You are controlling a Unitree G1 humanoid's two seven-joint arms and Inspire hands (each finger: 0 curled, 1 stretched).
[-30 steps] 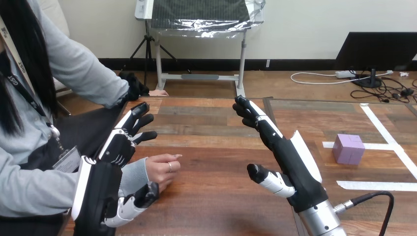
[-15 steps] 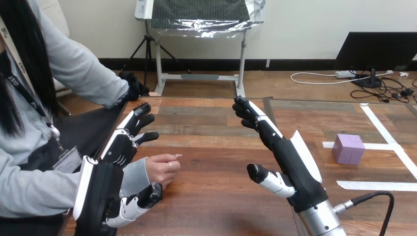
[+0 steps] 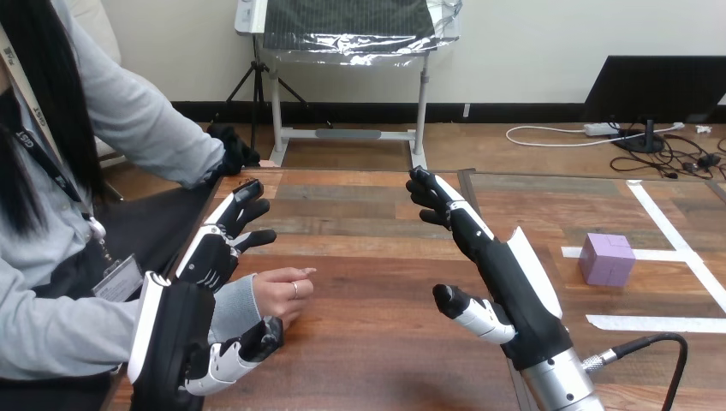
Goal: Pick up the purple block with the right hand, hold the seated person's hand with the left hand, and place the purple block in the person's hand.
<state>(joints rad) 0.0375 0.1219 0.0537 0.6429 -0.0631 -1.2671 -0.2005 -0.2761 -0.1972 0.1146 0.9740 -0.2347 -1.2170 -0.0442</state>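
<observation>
The purple block sits on the table at the right, beside white tape lines. My right hand hovers left of it, fingers straight and thumb spread, holding nothing. The person's hand rests on the table at the left, loosely curled. My left hand stands open over the person's wrist and sleeve, fingers pointing away and thumb below the hand, not closed round it.
White tape strips mark the wooden table around the block. The person sits close at the left edge. The table's far edge runs behind my fingertips.
My left thumb has edged slightly right under the person's hand. My right hand has stayed in place. The block has not moved.
</observation>
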